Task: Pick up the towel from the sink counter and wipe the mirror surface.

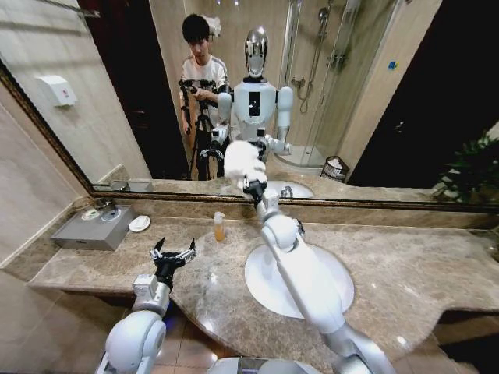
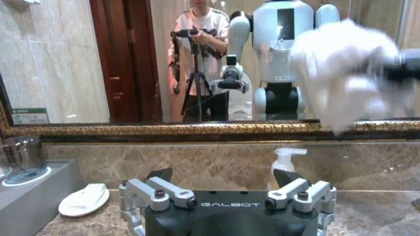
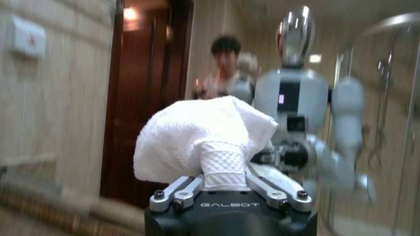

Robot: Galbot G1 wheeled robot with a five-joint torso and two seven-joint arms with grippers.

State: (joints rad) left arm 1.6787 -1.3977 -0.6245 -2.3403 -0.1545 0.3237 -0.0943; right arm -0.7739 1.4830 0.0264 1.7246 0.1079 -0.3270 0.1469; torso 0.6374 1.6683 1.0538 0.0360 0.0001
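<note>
My right gripper (image 1: pixel 248 181) is raised to the mirror surface (image 1: pixel 359 93) and is shut on the white towel (image 1: pixel 242 161), which is bunched against the glass above the basin. In the right wrist view the towel (image 3: pixel 196 140) bulges out between the closed fingers of the right gripper (image 3: pixel 223 179), right in front of the mirror. The left wrist view shows the towel (image 2: pixel 345 73) blurred at the mirror. My left gripper (image 1: pixel 173 253) hovers open and empty over the sink counter (image 1: pixel 405 257), left of the basin (image 1: pixel 273 292); it appears as the left gripper (image 2: pixel 226 179) too.
A small soap bottle (image 1: pixel 219 227) stands at the counter's back beside the basin. A grey tray (image 1: pixel 92 228) with cups and a small white round dish (image 1: pixel 139 224) sit at the far left. A plant (image 1: pixel 472 175) stands at the right. A person with a tripod shows in the reflection.
</note>
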